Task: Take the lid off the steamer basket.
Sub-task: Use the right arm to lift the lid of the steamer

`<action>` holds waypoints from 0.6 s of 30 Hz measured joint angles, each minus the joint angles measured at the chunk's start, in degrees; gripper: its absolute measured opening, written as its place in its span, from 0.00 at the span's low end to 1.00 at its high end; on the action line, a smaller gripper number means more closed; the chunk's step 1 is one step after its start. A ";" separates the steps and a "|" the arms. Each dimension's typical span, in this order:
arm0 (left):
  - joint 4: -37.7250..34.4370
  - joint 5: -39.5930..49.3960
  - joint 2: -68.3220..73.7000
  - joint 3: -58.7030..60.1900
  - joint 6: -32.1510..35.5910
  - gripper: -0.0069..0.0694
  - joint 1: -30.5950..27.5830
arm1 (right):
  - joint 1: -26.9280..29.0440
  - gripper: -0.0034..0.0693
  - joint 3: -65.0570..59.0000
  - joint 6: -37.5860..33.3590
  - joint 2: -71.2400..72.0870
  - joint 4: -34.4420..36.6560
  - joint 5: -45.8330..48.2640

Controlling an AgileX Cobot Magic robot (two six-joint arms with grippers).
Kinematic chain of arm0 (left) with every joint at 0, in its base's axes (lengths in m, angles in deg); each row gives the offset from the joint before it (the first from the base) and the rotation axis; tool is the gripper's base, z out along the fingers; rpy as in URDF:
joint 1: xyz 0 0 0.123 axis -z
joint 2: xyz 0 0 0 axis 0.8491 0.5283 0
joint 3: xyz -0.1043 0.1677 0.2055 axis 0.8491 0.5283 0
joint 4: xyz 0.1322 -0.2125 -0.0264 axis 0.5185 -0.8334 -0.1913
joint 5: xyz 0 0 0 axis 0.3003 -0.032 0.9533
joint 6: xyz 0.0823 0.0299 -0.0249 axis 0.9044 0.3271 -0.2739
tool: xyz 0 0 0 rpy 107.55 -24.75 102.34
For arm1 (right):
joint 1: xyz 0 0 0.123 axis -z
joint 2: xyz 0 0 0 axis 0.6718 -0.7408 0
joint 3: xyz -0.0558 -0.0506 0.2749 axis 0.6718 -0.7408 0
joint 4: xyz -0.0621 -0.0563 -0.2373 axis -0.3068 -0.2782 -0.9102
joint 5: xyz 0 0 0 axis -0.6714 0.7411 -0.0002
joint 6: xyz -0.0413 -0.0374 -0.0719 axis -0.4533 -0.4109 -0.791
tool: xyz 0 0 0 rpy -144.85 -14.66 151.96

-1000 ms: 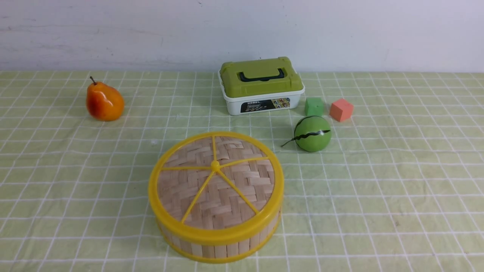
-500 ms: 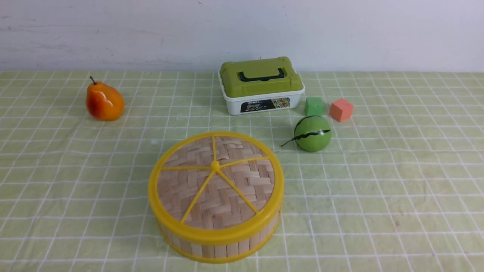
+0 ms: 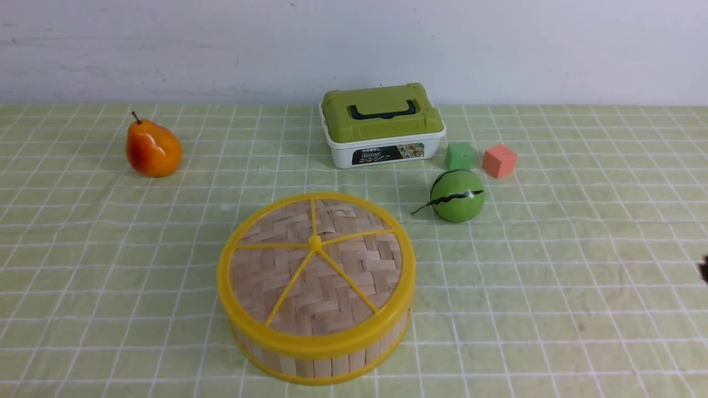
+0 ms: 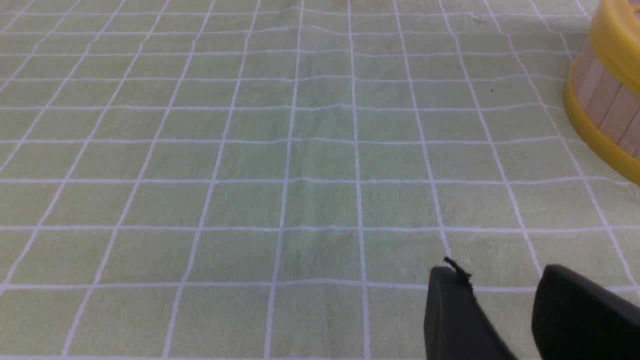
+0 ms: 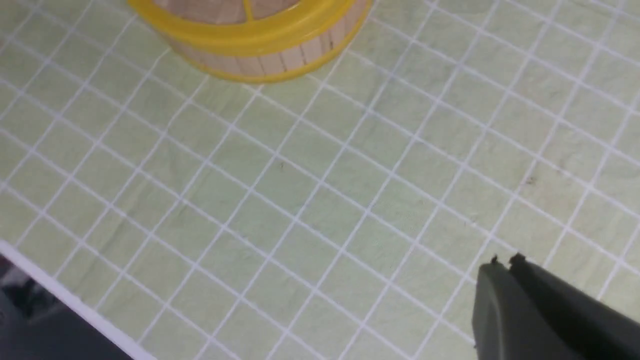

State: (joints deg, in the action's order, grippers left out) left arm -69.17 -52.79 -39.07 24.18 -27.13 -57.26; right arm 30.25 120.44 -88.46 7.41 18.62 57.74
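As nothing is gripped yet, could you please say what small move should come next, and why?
Probably swing the right claw toward the lid, opening its jaws: the lid sits on the steamer basket, and the claw is shut, well away.

Count stood thus: basket (image 3: 316,362), one; lid (image 3: 310,279), one; pear (image 3: 153,149), one; box (image 3: 381,124), one; melon (image 3: 457,196), one; cubes, two, being one green cube (image 3: 459,156) and one pink cube (image 3: 499,161)

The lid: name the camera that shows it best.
Front view. The lid appears whole there, woven top, spokes and knob all visible. The right wrist view catches only part of its yellow rim at the frame edge; the left wrist view shows a sliver of rim.
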 joint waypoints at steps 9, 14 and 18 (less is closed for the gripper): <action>0.00 0.00 0.00 0.00 0.00 0.40 0.00 | -23.82 0.06 21.60 8.40 -26.22 -16.78 0.59; 0.00 0.00 0.00 0.00 0.00 0.40 0.00 | -28.41 0.14 34.44 10.11 -40.73 -17.30 0.46; 0.00 0.00 0.00 0.00 0.00 0.40 0.00 | -29.68 0.32 44.65 10.37 -51.11 -15.96 0.46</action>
State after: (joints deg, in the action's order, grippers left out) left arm -69.17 -52.79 -39.07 24.18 -27.13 -57.26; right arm 0.58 165.08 -78.09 -43.70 2.65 58.21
